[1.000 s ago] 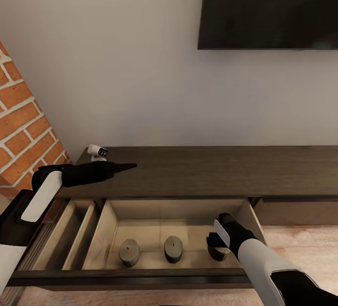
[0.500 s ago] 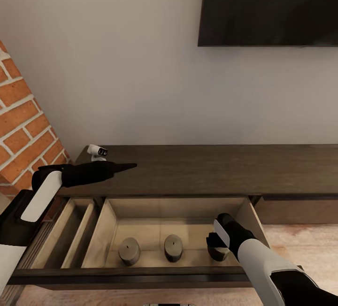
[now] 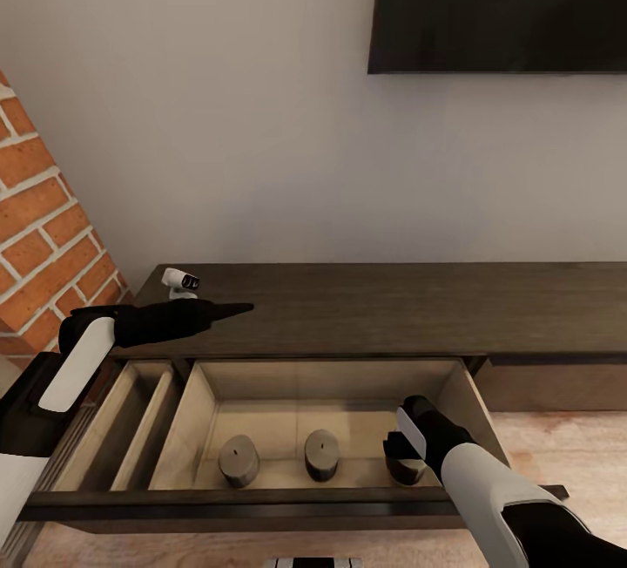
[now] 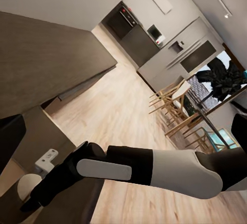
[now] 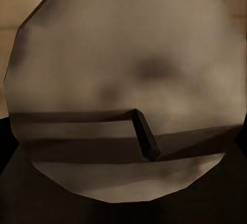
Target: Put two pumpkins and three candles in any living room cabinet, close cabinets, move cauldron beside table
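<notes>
Head view: right gripper (image 3: 402, 450) sits on the third candle (image 3: 403, 469) in the open drawer (image 3: 187, 429); its grip state is hidden. Two candles (image 3: 239, 460) stand left of it. Left gripper (image 3: 237, 310) hangs open over the cabinet (image 3: 392, 307) top.

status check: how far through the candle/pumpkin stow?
Done: two candles stand in the open drawer of the cabinet.
In hand: the right claw is down at the third candle in that drawer; whether it grips is unclear.
Left: no pumpkins or cauldron in view, and the drawer needs closing. The left claw hovers over the cabinet top.
</notes>
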You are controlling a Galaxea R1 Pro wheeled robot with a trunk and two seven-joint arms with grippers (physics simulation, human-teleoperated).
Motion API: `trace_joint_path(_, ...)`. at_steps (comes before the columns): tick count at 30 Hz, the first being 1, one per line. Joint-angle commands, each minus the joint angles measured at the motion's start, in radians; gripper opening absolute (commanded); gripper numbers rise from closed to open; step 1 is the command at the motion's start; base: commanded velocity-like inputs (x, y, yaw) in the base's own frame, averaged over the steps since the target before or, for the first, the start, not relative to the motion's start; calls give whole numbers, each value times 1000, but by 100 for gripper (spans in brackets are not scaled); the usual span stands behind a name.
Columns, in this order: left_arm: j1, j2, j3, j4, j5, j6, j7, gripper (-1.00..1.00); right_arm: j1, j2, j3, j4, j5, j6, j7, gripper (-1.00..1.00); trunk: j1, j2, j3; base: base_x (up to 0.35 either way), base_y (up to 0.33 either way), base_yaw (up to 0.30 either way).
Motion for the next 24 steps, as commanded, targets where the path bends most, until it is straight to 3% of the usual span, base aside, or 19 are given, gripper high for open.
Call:
trace_joint_path(1,0,0,0,0,0,0,0,100,0,0,0,-1,1,1,0,-100,0,0,0,0,0,0)
trace_joint_path(24,0,-1,0,0,0,0,0,100,-9,8,2,24,3,6,-12,-100,0,0,-6,0,0,0)
